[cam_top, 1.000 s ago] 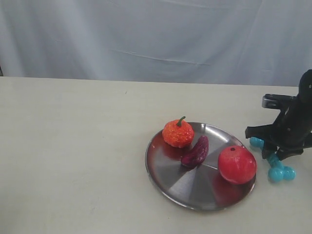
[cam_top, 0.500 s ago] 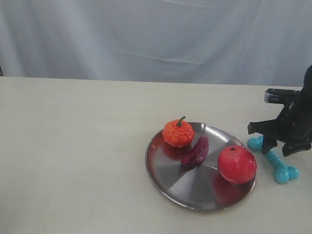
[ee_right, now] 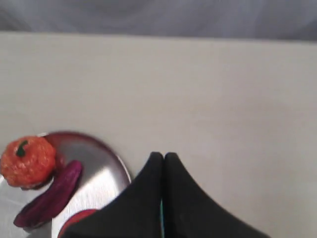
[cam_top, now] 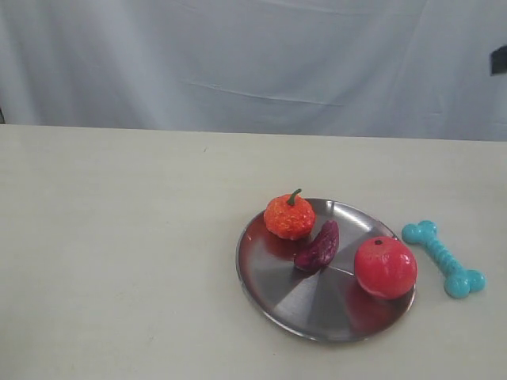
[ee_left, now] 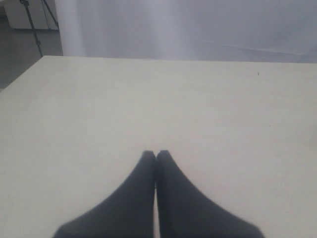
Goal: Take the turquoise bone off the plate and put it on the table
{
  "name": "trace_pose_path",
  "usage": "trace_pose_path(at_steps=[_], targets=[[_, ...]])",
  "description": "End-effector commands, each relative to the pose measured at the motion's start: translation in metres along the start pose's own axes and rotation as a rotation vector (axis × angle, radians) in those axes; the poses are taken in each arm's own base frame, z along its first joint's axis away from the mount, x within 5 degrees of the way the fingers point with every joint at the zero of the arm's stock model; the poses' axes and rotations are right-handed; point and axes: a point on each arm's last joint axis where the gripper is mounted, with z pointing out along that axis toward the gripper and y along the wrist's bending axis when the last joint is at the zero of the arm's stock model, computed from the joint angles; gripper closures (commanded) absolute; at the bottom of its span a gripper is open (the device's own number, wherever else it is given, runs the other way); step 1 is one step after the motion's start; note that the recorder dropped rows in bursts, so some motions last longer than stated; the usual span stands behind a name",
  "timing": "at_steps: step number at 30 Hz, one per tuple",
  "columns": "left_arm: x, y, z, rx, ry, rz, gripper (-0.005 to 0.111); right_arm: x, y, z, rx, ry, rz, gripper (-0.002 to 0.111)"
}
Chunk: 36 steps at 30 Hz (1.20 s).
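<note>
The turquoise bone (cam_top: 443, 258) lies flat on the cream table (cam_top: 119, 261), just right of the silver plate (cam_top: 309, 305) and apart from its rim. In the right wrist view my right gripper (ee_right: 163, 156) is shut with nothing in it, raised above the table beside the plate (ee_right: 106, 176); only a thin turquoise sliver of the bone (ee_right: 161, 220) shows between its fingers. A dark bit of that arm (cam_top: 498, 59) shows at the exterior view's right edge. My left gripper (ee_left: 155, 153) is shut and empty over bare table (ee_left: 158, 99), far from the plate.
On the plate sit an orange pumpkin (cam_top: 289, 215), a dark purple pepper (cam_top: 318, 246) and a red apple (cam_top: 385, 267). A pale curtain (cam_top: 253, 55) hangs behind the table's far edge. A tripod leg (ee_left: 30, 22) stands beyond the table's corner.
My right gripper has let go of the bone and risen up and away, almost out of the exterior view. The bone now lies alone on the table.
</note>
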Motion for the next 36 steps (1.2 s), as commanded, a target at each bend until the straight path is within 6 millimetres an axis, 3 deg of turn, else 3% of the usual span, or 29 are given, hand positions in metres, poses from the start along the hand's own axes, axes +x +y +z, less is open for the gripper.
trace_pose_path(at_steps=[1,4,10,16,22,29,36], targets=[[0.000,0.000,0.000,0.008,-0.004,-0.003,0.107,-0.005,-0.001,-0.080,0.015,-0.259,-0.060,0.109],[0.000,0.000,0.000,0.008,-0.004,-0.003,0.107,-0.001,-0.001,-0.132,0.024,-0.437,-0.065,0.109],[0.000,0.000,0.000,0.008,-0.004,-0.003,0.107,0.021,0.000,-0.211,0.036,-0.718,-0.064,0.109],[0.000,0.000,0.000,0.008,-0.004,-0.003,0.107,0.054,0.002,-0.262,0.009,-0.883,-0.037,0.109],[0.000,0.000,0.000,0.008,-0.004,-0.003,0.107,0.095,0.004,-0.269,-0.030,-0.973,-0.005,0.109],[0.000,0.000,0.000,0.008,-0.004,-0.003,0.107,0.134,0.003,-0.249,-0.018,-1.043,-0.002,0.109],[0.000,0.000,0.000,0.008,-0.004,-0.003,0.107,0.156,0.004,-0.229,-0.019,-1.000,-0.002,0.109]])
